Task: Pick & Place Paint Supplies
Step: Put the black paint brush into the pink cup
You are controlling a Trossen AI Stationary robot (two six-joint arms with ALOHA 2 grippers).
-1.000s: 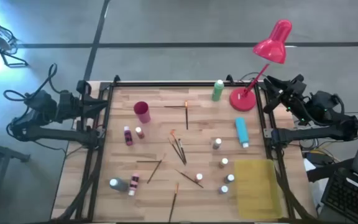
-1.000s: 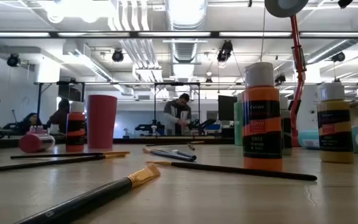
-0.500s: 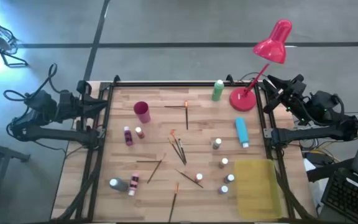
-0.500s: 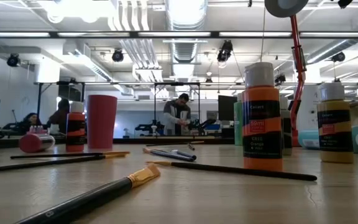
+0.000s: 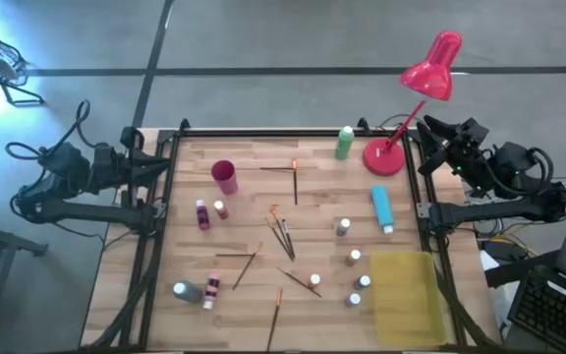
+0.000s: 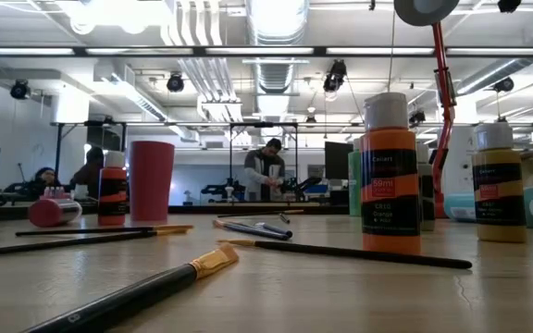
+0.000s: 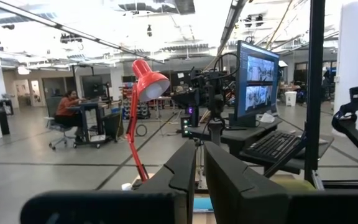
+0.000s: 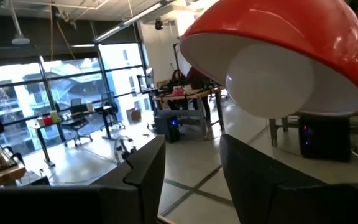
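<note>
**Left arm parked, right arm starting to move, supplies untouched**

The right gripper [image 8: 191, 180] turns off the table's far right corner, its fingers apart with nothing between them, close beside the red lamp [image 5: 424, 93]. The left gripper [image 7: 199, 180] waits off the left edge, fingers nearly together and empty.

Paintbrushes [image 5: 283, 234] lie scattered mid-table. Small paint bottles [image 5: 354, 258] stand near the yellow tray [image 5: 406, 295]; the blue bottle [image 5: 381, 208] lies right of centre, the green bottle [image 5: 344, 143] stands at the far edge, and a pink cup [image 5: 225, 177] far left.
</note>
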